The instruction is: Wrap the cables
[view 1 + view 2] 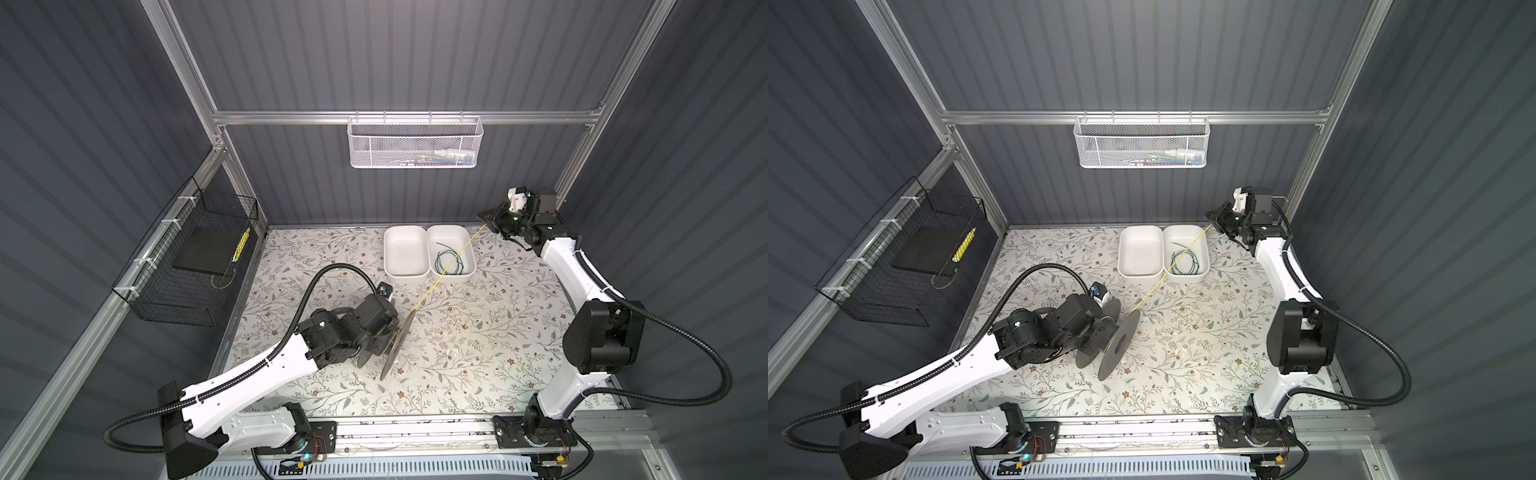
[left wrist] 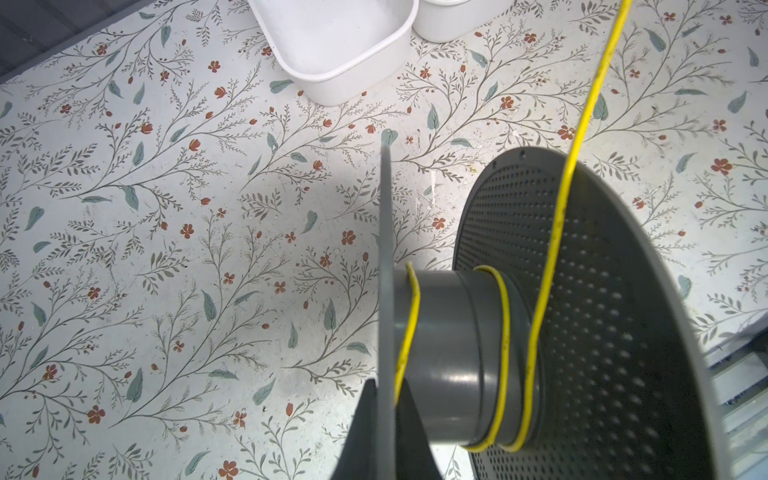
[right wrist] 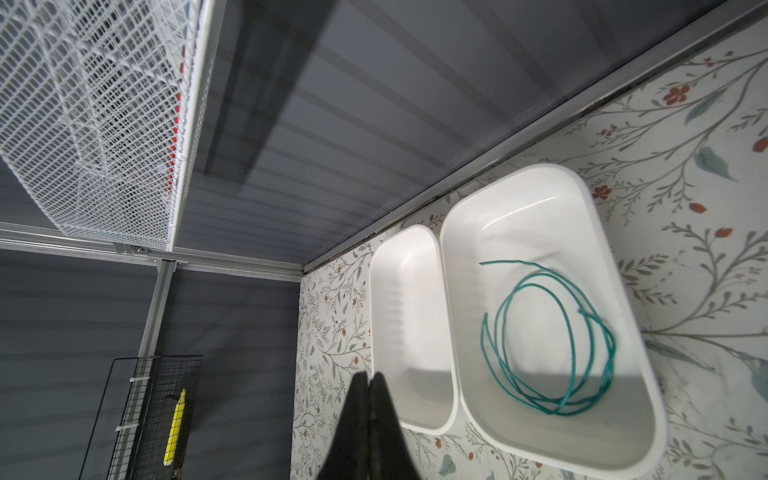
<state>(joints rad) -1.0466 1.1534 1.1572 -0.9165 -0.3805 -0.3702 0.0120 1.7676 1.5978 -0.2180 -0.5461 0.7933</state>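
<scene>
Both arms wear glossy white shells: the left arm (image 1: 257, 374) in the lower left of a top view, the right arm (image 1: 567, 266) along its right edge. Their joints are chunky matte-black housings (image 1: 602, 336). A black ribbed hose (image 1: 336, 266) hangs off each arm, strapped on with white ties. The left arm's black base plate (image 1: 322, 432) is dotted with screws, thin red and black wires (image 1: 318, 446) beside it. The right tool (image 3: 369, 376) ends in black tapered fingers.

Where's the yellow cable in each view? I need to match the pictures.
Both top views: yellow cable runs straight from the right gripper to the spool.
Left wrist: wound on the spool hub, one strand leaving frame.
Right wrist: not visible.
Shared landmark: empty white tray.
</scene>
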